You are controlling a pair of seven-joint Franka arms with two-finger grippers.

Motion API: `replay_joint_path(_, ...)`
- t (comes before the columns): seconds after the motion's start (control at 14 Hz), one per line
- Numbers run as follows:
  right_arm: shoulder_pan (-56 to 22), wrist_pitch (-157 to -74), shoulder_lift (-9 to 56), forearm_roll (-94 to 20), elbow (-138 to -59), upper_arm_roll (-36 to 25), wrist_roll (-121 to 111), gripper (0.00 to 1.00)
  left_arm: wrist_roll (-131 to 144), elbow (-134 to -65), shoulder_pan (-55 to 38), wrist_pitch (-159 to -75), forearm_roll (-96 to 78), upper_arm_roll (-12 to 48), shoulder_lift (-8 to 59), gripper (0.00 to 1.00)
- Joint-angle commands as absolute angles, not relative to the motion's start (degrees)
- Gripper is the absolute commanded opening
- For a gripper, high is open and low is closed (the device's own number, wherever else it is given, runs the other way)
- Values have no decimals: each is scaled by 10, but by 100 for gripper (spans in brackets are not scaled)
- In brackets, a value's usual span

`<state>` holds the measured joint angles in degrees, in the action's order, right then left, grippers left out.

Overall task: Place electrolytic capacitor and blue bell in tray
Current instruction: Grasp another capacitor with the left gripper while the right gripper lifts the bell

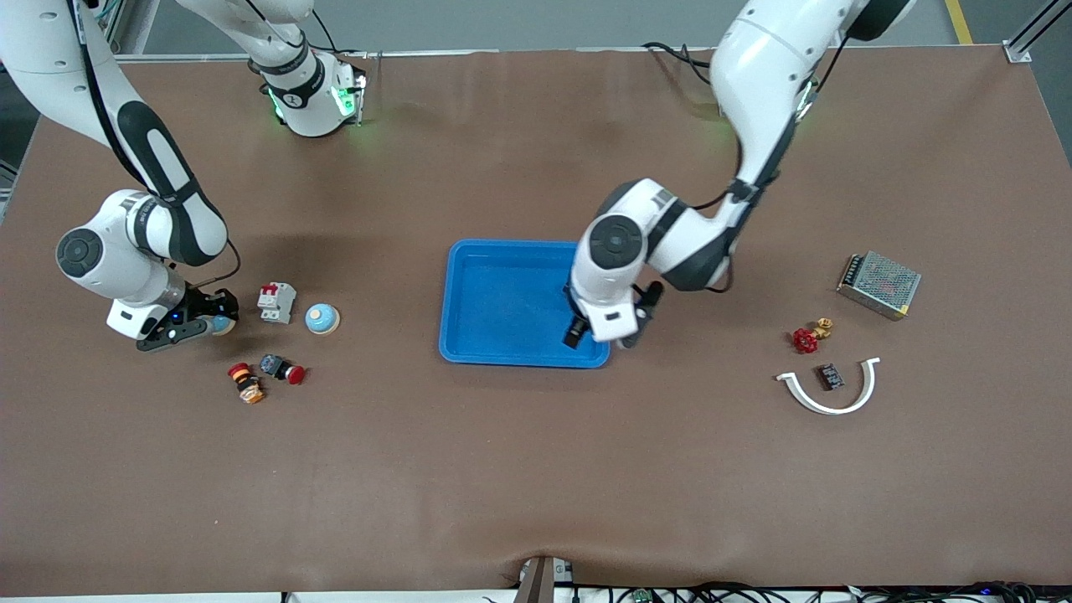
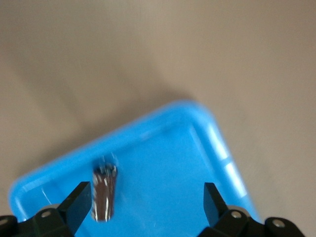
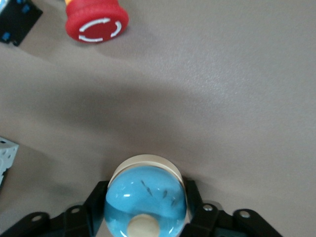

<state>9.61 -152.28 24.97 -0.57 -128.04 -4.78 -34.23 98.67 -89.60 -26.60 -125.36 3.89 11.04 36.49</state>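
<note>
The left gripper (image 1: 605, 332) hangs over the tray's (image 1: 494, 285) corner toward the left arm's end, jaws spread wide and empty. The capacitor (image 2: 104, 193) lies in the tray just under one finger. The right gripper (image 1: 208, 322) is closing on a blue bell (image 3: 146, 197), beside a breaker (image 1: 276, 301) and another bell (image 1: 322, 318).

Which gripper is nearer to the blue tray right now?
Left. The left gripper hangs open over the tray at the corner toward the left arm's end, an electrolytic capacitor below it. The right gripper is near the right arm's end, closing on a blue bell.
</note>
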Motion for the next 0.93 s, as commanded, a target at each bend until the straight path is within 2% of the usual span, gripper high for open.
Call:
replay_joint_path(0.0,96,-1528,258,-7,-1275,-49,-348,39,913,-907,-213,-1203,36,111,317,100)
replay_joint_path(0.14,96,-1528,258,-7,-1274,-48,-348,32,837,-908,-172,-1175,36,112,302,100)
replay_joint_path(0.43,95,-1493,248,-7,-1253,-48,-345,32,696,-912,-91,-1140,37,111,294,100)
replay_joint_path(0.71,81,-1250,220,-12,-1125,-47,-335,32,589,-917,-31,-1138,40,110,310,100)
replay_joint_path(0.85,61,-1169,204,-12,-1073,-48,-283,32,558,-920,-10,-1139,61,111,322,100)
